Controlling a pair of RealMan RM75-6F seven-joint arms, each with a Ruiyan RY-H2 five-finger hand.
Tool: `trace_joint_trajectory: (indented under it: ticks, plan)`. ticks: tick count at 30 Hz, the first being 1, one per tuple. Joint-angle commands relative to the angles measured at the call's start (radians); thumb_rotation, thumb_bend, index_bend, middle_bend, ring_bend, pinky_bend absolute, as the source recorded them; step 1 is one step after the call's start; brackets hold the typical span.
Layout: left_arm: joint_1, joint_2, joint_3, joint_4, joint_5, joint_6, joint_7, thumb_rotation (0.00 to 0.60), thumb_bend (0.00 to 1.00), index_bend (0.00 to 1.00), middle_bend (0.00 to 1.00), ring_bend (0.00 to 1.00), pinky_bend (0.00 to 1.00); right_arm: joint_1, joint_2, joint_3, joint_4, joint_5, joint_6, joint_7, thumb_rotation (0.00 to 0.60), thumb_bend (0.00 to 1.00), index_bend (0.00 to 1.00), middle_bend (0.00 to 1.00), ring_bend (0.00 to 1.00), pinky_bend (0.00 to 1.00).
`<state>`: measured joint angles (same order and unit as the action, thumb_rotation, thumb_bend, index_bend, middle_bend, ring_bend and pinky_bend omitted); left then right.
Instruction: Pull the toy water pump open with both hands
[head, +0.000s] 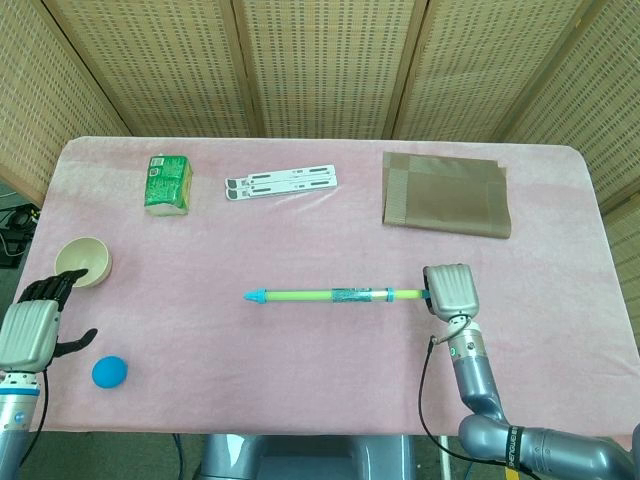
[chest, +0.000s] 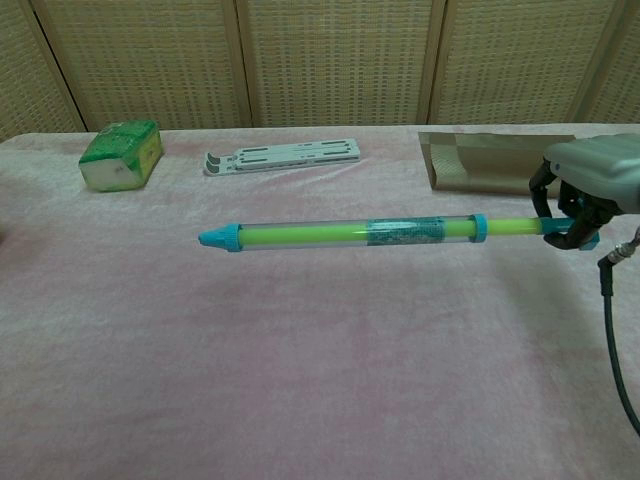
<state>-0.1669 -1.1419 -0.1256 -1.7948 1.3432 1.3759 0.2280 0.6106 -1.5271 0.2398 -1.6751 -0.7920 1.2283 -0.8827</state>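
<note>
My right hand (chest: 578, 205) grips the toy water pump (head: 330, 296) by its handle end, apparently clear of the table (head: 300, 380). It runs left-right, tip toward my empty, spread left hand (head: 35, 325), well apart.

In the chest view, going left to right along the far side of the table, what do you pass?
Green carton → white folding stand → brown folded cloth. The toy water pump, held at its handle end by the right hand, lies nearer and spans much of the width, so it is left out.
</note>
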Motion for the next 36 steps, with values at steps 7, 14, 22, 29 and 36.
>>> trace_joint_trajectory:
  ticks: [7, 14, 22, 29, 36]
  plan:
    - [-0.123, 0.007, -0.074, -0.101, -0.189, -0.178, 0.066, 0.6, 0.26, 0.42, 0.8, 0.73, 0.66, 0.015, 0.001, -0.018, -0.066, 0.015, 0.059, -0.053, 0.6, 0.62, 0.86, 0.96, 0.93, 0.6]
    - [-0.248, 0.008, -0.112, -0.194, -0.402, -0.274, 0.22, 0.6, 0.26, 0.4, 0.83, 0.76, 0.69, 0.029, -0.014, -0.022, -0.105, 0.041, 0.092, -0.082, 0.6, 0.62, 0.87, 0.97, 0.94, 0.61]
    - [-0.35, -0.043, -0.121, -0.276, -0.542, -0.254, 0.355, 0.6, 0.26, 0.36, 0.83, 0.76, 0.69, 0.046, -0.045, -0.018, -0.129, 0.061, 0.128, -0.102, 0.6, 0.62, 0.87, 0.97, 0.94, 0.63]
    - [-0.417, -0.08, -0.115, -0.322, -0.618, -0.209, 0.433, 0.6, 0.26, 0.36, 0.83, 0.76, 0.69, 0.056, -0.061, -0.013, -0.158, 0.08, 0.155, -0.111, 0.6, 0.62, 0.87, 0.97, 0.94, 0.63]
    - [-0.48, -0.121, -0.107, -0.341, -0.684, -0.159, 0.502, 0.6, 0.26, 0.36, 0.83, 0.76, 0.69, 0.064, -0.064, -0.015, -0.188, 0.089, 0.174, -0.115, 0.6, 0.62, 0.87, 0.97, 0.94, 0.63]
